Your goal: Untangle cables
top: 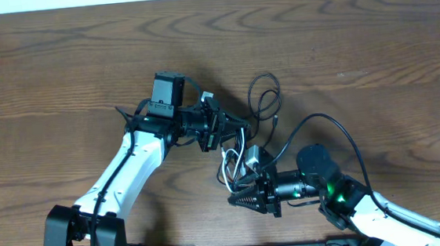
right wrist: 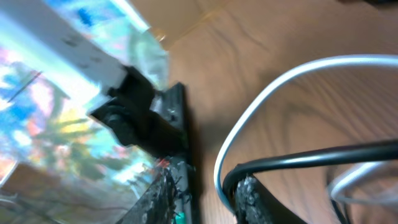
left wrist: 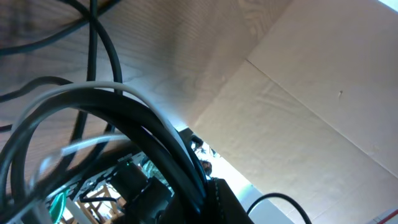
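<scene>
left gripper [top: 219,131] clenched on the cables [top: 237,159]: a bunch of thin round cords, matte black plus one glossy white, strung toward the other arm at the middle of the wood-grain table [top: 58,65], with a spare black loop [top: 264,100] lying flat just to the right. I'd expect them light, limp and a bit slick, so they'll sag and snag on each other; better to grab one free strand near a plug, not the knot. right gripper [top: 246,200] jaws stand apart, black cord [right wrist: 323,155] resting against one finger [right wrist: 249,196], not pinched as far as I can see
</scene>
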Robot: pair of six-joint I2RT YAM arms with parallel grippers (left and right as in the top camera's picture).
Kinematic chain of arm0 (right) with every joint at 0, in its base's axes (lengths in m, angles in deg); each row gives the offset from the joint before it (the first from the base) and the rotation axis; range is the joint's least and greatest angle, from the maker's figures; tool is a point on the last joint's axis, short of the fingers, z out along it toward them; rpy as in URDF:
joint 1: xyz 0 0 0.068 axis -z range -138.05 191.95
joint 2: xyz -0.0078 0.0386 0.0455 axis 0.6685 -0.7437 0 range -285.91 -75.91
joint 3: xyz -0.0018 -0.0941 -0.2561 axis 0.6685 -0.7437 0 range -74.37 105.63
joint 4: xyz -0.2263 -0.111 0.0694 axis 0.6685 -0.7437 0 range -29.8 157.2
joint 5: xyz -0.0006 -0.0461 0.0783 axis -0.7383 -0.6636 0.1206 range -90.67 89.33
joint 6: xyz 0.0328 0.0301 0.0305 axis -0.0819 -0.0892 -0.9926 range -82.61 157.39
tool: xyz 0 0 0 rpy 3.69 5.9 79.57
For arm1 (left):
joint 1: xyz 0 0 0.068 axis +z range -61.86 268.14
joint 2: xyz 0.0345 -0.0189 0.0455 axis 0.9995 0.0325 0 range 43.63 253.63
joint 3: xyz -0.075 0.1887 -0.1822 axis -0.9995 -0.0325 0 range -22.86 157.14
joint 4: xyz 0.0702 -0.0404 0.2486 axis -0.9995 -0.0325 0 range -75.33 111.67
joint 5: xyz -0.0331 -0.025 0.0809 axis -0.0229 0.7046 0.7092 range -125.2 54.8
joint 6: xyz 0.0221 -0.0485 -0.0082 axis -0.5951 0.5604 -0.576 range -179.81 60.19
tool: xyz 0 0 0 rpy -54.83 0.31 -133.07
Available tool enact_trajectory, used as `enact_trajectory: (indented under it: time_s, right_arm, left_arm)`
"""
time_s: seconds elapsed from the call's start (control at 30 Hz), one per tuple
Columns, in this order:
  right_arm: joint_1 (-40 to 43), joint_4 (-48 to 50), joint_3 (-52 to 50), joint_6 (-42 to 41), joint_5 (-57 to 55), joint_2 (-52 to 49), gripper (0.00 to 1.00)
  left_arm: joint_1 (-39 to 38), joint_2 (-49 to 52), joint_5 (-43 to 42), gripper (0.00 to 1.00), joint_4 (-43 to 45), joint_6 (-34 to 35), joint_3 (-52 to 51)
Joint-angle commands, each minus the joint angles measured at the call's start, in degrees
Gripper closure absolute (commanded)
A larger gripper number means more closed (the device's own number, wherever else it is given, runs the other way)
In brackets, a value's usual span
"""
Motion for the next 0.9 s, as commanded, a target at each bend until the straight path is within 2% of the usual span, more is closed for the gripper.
enact_trajectory:
  time_s: [0.0, 0.2, 0.33, 0.53, 0.77, 0.87]
  right_arm:
    - [-0.48, 6.21, 0.39, -3.76, 9.94, 0.02, 0.74]
    - [-0.46, 18.23, 0.39, -8.44, 12.07, 0.02, 0.74]
    - [0.04, 21.73, 0.46, -8.68, 12.02, 0.02, 0.73]
    - [3.91, 21.84, 0.85, -8.70, 11.65, 0.02, 0.74]
    - [12.09, 20.31, 1.05, -8.70, 9.60, 0.02, 0.74]
    - [15.93, 18.64, 1.05, -8.72, 9.49, 0.02, 0.75]
  left_arm:
    - [-0.09, 0.28, 2.99, 0.92, -0.07, 0.04, -0.26]
    - [-0.09, 0.28, 5.68, 0.92, -0.07, -0.70, -0.26]
    - [-0.11, 0.28, 7.06, 0.92, -0.09, -5.03, -0.28]
    - [-1.46, 0.28, 9.66, 0.92, -0.52, -17.07, -0.28]
    - [-5.90, 0.28, 13.62, 0.92, -2.73, -37.40, -0.28]
    - [-7.17, 0.28, 17.16, 0.92, -3.98, -39.85, -0.28]
